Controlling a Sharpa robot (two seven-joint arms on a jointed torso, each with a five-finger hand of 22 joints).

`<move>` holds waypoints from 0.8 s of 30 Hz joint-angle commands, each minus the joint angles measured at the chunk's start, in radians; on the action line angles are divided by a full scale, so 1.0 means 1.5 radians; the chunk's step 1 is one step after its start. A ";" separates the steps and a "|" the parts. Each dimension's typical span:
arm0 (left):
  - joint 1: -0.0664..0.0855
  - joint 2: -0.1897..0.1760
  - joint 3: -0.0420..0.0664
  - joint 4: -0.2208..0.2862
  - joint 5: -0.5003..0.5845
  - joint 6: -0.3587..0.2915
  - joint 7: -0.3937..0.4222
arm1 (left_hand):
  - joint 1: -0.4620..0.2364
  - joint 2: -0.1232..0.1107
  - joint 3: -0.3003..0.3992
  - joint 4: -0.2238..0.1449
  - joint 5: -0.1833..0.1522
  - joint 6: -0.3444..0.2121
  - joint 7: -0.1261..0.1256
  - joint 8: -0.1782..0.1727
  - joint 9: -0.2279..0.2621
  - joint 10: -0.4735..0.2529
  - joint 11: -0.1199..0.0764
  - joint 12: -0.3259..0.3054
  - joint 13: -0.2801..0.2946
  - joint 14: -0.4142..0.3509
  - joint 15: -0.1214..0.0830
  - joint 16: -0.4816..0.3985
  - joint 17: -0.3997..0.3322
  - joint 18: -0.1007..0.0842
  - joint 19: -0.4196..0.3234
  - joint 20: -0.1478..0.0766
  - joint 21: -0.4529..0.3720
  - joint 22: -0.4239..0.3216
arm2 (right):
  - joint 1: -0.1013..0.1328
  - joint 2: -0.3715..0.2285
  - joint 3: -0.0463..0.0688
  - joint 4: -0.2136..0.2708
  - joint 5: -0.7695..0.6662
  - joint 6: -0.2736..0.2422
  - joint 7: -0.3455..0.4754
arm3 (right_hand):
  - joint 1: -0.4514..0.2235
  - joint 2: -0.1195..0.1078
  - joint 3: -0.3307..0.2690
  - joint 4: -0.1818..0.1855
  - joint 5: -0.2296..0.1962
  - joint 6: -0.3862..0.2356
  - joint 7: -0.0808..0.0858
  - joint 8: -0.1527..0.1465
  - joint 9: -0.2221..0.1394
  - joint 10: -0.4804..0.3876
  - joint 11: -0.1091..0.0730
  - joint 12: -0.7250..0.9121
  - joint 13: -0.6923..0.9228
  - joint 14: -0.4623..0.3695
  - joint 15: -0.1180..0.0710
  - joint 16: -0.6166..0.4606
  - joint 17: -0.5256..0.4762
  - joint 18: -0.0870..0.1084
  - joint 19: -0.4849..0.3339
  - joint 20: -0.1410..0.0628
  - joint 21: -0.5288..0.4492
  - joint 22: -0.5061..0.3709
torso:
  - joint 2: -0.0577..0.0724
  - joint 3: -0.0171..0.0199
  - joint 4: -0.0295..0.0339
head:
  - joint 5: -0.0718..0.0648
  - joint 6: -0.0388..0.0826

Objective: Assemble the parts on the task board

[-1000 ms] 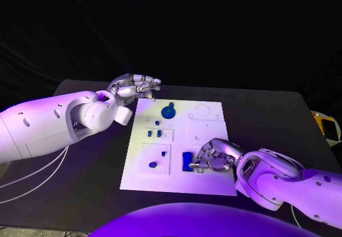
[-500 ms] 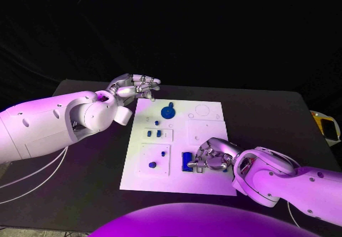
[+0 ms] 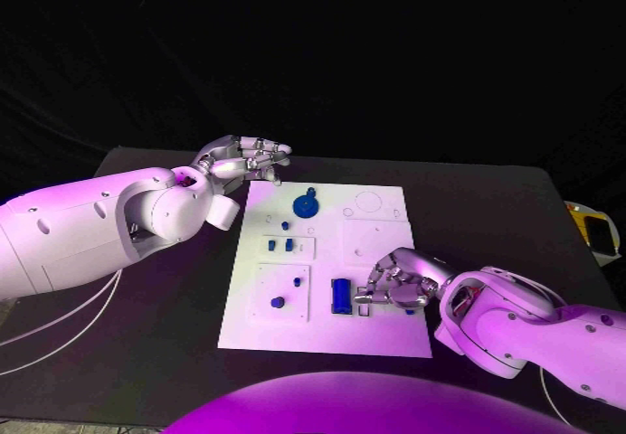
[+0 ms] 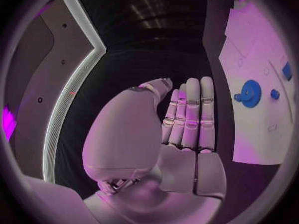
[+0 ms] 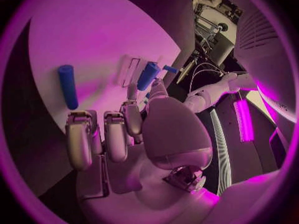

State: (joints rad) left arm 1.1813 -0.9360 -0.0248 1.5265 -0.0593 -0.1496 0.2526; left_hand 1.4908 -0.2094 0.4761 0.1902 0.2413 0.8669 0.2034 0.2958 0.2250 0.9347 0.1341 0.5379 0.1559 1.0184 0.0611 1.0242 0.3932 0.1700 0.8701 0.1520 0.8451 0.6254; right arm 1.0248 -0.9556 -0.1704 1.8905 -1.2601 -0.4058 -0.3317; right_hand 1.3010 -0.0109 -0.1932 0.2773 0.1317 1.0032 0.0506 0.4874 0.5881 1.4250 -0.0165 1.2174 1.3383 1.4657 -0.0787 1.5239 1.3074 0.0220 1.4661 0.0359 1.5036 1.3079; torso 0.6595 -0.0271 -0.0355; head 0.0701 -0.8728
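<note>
The white task board (image 3: 378,244) lies mid-table. On its near part lies a long blue bar (image 3: 340,296), uncovered. My right hand (image 3: 398,282) hovers just right of the bar with its fingers bent down toward the board, holding nothing. The right wrist view shows the bar (image 5: 67,86) beyond my right hand (image 5: 124,134) and apart from it. A blue gear (image 3: 308,204) sits at the board's far side, and small blue pieces (image 3: 280,244) stand left of centre. My left hand (image 3: 245,161) hangs empty over the far left corner; my left hand (image 4: 181,134) holds its fingers partly curled beside the gear (image 4: 249,93).
A blue knob (image 3: 278,302) and a small blue peg (image 3: 298,281) stand in the near left panel. A yellow object (image 3: 602,232) sits at the table's right edge. White cables (image 3: 52,325) trail off the table on the left.
My right hand has drawn back to the right off the blue bar, which now lies fully uncovered. The left hand has barely moved.
</note>
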 commanded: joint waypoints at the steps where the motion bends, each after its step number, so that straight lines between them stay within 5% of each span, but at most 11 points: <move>1: 0.000 0.002 0.000 0.000 0.004 0.007 0.005 | -0.006 0.002 0.004 0.001 0.003 -0.005 0.001 0.004 0.001 -0.004 -0.001 0.003 0.001 -0.006 -0.001 0.002 -0.001 0.009 0.003 0.003 -0.002 -0.001 | 0.005 -0.023 0.001 0.009 0.007 -0.051 0.026 | 0.046 0.031 -0.001 -0.004 0.008 -0.005 0.001 -0.006 -0.002 -0.003 -0.003 -0.004 -0.029 0.050 -0.003 -0.002 0.070 -0.004 0.052 -0.006 -0.005 0.161 | -0.002 0.0005 -0.0016 | -0.003 0.000; 11: 0.000 0.003 0.000 -0.001 0.004 0.005 0.006 | -0.006 0.002 0.004 0.001 0.003 -0.005 0.001 0.004 0.001 -0.004 -0.001 0.003 0.001 -0.006 -0.001 0.002 -0.001 0.009 0.003 0.003 -0.002 -0.001 | 0.014 -0.110 0.000 0.020 -0.016 -0.051 0.016 | 0.076 0.026 -0.004 -0.009 0.013 -0.012 0.004 -0.015 -0.008 -0.010 -0.001 -0.018 -0.037 0.050 -0.001 -0.003 0.069 -0.004 0.052 -0.005 -0.005 0.161 | -0.003 0.0005 -0.0057 | -0.010 0.000; 18: 0.000 0.005 0.000 -0.002 0.004 0.006 0.007 | -0.006 0.001 0.004 0.000 0.003 -0.006 0.001 0.004 0.001 -0.005 -0.001 0.004 0.001 -0.006 -0.001 0.002 -0.001 0.009 0.003 0.003 -0.002 -0.001 | -0.005 -0.128 -0.003 0.025 -0.025 -0.039 -0.012 | 0.090 0.031 -0.010 0.000 0.007 -0.018 0.012 -0.037 -0.022 -0.029 0.005 -0.062 -0.067 0.046 0.004 -0.010 0.052 0.001 0.043 -0.001 -0.027 0.154 | -0.005 -0.0001 -0.0081 | -0.012 0.000; 24: -0.001 0.005 0.000 -0.001 0.004 0.006 0.007 | -0.006 0.001 0.004 0.000 0.003 -0.006 0.001 0.004 0.001 -0.005 -0.001 0.004 0.001 -0.006 -0.001 0.002 -0.001 0.009 0.003 0.003 -0.002 -0.001 | -0.019 -0.126 -0.004 0.019 -0.045 -0.031 -0.041 | 0.090 0.031 -0.013 0.003 0.006 -0.018 0.013 -0.042 -0.025 -0.029 0.007 -0.064 -0.068 0.046 0.005 -0.010 0.052 0.001 0.044 0.000 -0.026 0.155 | -0.003 -0.0008 -0.0057 | -0.016 0.000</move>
State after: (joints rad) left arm 1.1805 -0.9298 -0.0259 1.5226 -0.0593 -0.1500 0.2536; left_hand 1.4908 -0.2094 0.4761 0.1902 0.2414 0.8669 0.2034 0.2958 0.2248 0.9347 0.1341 0.5378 0.1559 1.0183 0.0611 1.0242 0.3932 0.1700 0.8701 0.1520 0.8451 0.6255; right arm 1.0002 -1.1465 -0.1759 1.9211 -1.2873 -0.4733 -0.3480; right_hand 1.4221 0.0102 -0.2110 0.2787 0.1447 0.9786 0.0680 0.4292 0.5518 1.3746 -0.0060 1.1265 1.4966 1.4641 -0.0767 1.5140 1.3081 0.0219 1.4661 0.0359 1.4655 1.3076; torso 0.6532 -0.0271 -0.0457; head 0.0476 -0.8728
